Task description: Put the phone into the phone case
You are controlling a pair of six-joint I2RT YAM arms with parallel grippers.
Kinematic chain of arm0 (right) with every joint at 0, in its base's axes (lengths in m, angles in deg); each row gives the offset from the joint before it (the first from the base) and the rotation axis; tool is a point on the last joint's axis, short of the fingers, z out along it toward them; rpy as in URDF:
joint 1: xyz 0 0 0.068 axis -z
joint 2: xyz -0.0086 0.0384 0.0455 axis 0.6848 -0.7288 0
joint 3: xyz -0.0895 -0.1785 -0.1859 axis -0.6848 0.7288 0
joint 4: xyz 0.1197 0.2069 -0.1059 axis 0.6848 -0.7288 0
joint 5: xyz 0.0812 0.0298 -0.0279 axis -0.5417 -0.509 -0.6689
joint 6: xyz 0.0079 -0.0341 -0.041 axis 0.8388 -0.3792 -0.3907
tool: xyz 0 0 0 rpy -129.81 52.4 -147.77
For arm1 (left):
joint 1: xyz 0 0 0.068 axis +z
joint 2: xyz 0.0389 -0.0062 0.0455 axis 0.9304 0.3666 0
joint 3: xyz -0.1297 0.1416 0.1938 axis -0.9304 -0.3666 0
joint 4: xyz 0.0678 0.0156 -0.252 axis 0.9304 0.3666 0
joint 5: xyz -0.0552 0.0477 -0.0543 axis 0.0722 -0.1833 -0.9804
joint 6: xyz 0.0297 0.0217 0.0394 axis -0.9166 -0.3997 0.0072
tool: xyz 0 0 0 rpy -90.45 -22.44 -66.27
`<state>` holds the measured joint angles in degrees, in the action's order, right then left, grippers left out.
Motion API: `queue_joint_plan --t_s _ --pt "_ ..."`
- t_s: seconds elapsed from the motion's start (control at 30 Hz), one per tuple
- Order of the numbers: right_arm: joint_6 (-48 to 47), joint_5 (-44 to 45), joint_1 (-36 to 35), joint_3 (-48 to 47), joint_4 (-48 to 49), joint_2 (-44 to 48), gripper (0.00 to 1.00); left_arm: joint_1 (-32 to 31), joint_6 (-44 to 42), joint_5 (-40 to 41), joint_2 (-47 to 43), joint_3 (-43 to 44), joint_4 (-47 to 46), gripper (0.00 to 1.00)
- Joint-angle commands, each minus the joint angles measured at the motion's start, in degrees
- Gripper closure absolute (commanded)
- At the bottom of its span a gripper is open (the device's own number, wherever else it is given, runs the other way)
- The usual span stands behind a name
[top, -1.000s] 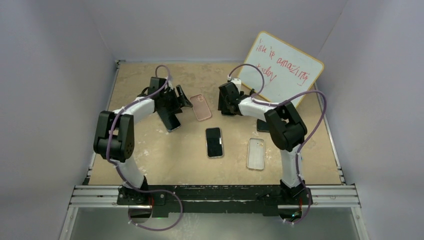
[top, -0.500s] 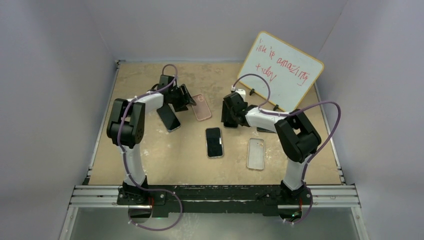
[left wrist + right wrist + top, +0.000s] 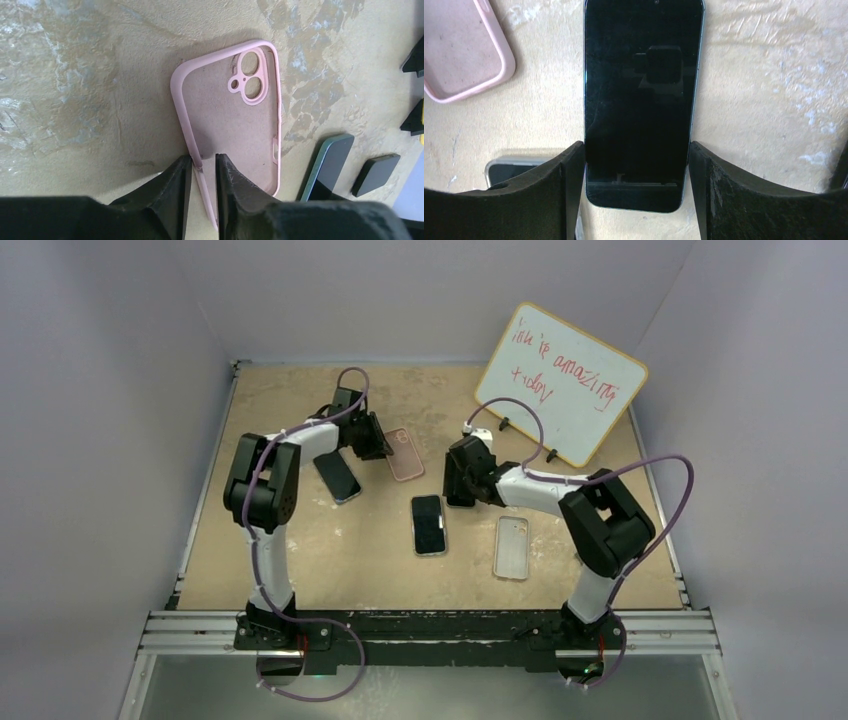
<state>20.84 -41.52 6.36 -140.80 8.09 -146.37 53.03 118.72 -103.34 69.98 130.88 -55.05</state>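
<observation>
Hidden or unclear: in the left wrist view the lower end of the pink case (image 3: 235,125) runs out of sight behind the left gripper (image 3: 204,172), and the black shapes at the right edge are cut off, not identifiable. A teal-edged slab and a small dark block sit lower right, both partly cropped. In the right wrist view only one corner of the pink case shows, upper left; a grey-rimmed dark device at lower left is mostly masked by a finger. Writing on the whiteboard (image 3: 560,380) is red scrawl, only partly legible. Left claw: jaws drawn narrow, one finger outside and one inside the case's long side wall, rim running between them; cannot tell if the pads actually pinch it. Case lies flat, open side up, camera cut-out at the far end, upper middle of the overhead frame. Right gripper (image 3: 636,150): jaws wide, holding the phone, one finger on each side of it at its near end. Another phone lies screen up at centre of the table (image 3: 300,560), just below the pink case. Third phone (image 3: 338,476) left of the pink case; clear case (image 3: 512,547) right of the centre phone.
</observation>
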Motion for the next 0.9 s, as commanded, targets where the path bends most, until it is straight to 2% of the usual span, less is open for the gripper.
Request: queue_joint_plan --t_s 0.0,0.23,0.6,0.87 --pt "2.32 -1.72 -0.72 2.71 0.2 3.59 0.59 -0.66 -3.52 2.64 1.38 3.55 5.68 0.79" --pt "2.59 -2.18 -0.73 4.41 0.03 4.83 0.6 -0.71 -6.27 2.45 -1.64 2.12 8.61 1.0" --pt "4.03 -4.07 -1.13 6.28 -0.52 9.71 0.61 -1.12 -10.49 1.81 -8.96 -1.24 15.04 1.0" --pt "4.08 -5.35 -2.87 5.65 -1.83 9.5 0.62 -2.36 -12.81 0.51 -20.22 -14.9 17.72 1.0"
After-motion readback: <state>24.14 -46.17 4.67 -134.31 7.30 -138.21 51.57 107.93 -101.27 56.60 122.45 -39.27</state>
